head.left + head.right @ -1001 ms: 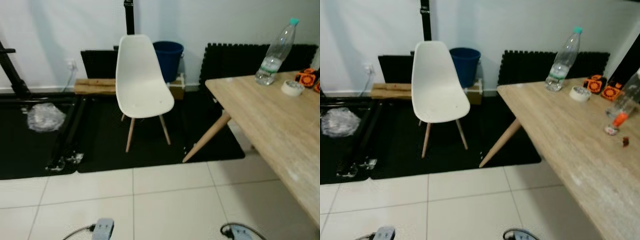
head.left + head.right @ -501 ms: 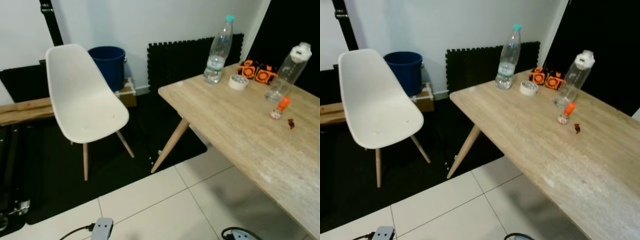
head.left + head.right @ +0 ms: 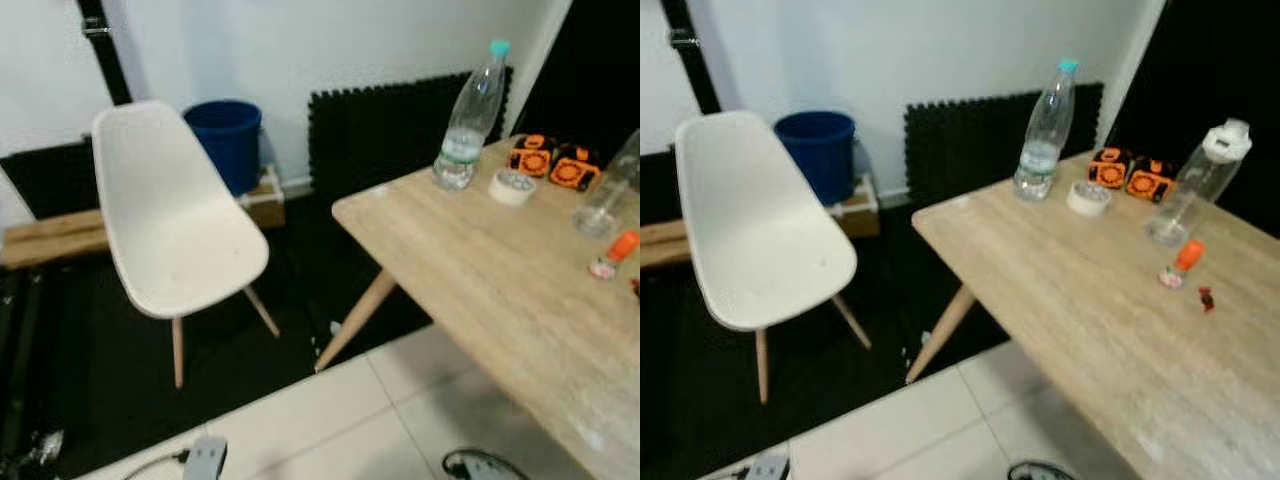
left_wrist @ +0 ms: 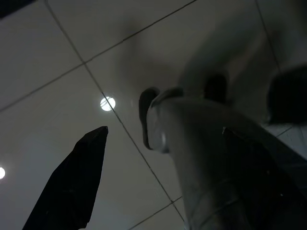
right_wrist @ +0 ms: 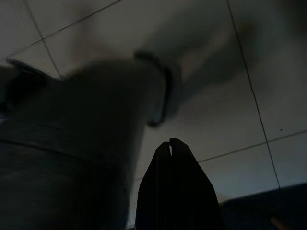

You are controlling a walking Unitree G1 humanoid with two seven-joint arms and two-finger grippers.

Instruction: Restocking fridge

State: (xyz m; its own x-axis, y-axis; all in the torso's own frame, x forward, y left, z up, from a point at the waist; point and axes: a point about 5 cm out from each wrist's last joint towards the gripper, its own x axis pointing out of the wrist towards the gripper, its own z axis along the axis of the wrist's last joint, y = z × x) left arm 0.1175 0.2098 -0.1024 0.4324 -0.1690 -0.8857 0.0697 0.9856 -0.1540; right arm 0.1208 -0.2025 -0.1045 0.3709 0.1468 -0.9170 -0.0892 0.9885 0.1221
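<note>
A clear water bottle [image 3: 1043, 130] with a teal cap stands upright at the far corner of the wooden table [image 3: 1080, 300]. To its right, a second clear bottle [image 3: 1200, 185] with a white lid stands tilted in view. A small orange-capped item [image 3: 1180, 262] lies in front of that one. Both arms hang low over the tiled floor. My left gripper [image 4: 164, 128] is open, its fingers apart on either side of my grey leg. My right gripper [image 5: 170, 143] is shut with nothing in it, pointing down at the tiles.
A white chair [image 3: 175, 220] stands on black matting to the left of the table. Behind it are a blue bucket [image 3: 225, 135] and wooden planks [image 3: 50, 240] by the wall. A tape roll [image 3: 1088, 197] and orange-black cubes [image 3: 1130, 172] sit near the bottles.
The whole picture has swung right across the room, bringing the table and bottles into view, then shifted back a little. Nothing on the table has moved.
</note>
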